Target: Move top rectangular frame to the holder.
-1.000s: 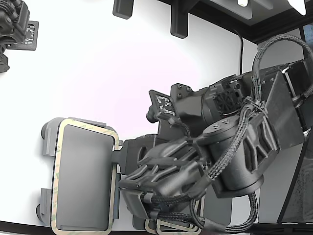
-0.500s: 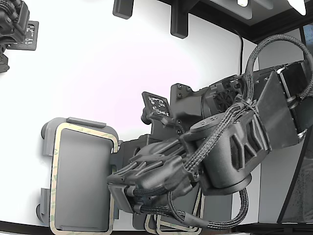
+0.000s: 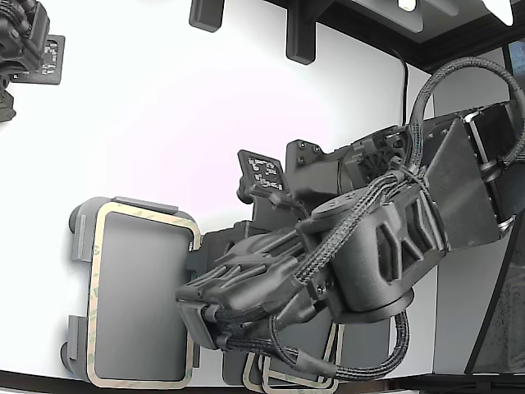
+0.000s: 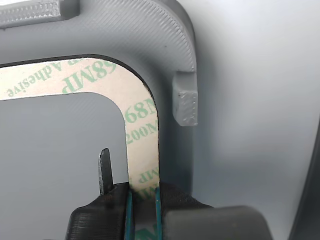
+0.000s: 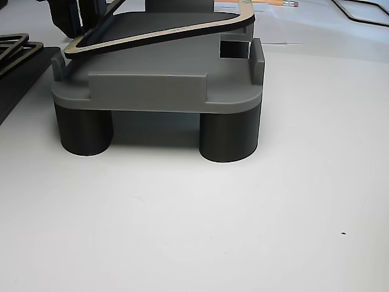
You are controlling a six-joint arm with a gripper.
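Exterior view, left to right: holder (image 3: 82, 226) on white table (image 3: 164, 107), top rectangular frame (image 3: 94, 271) lying over it. Gripper (image 3: 197, 316) next, clamped on frame's long edge at exterior view's right. Wrist view: jaws pinching strip of frame (image 4: 142, 145), green print visible. Other view: frame (image 5: 164, 30) tilted, gripped side low by holder (image 5: 152, 91) tab, opposite edge raised. Spare frames (image 3: 287, 379) under arm.
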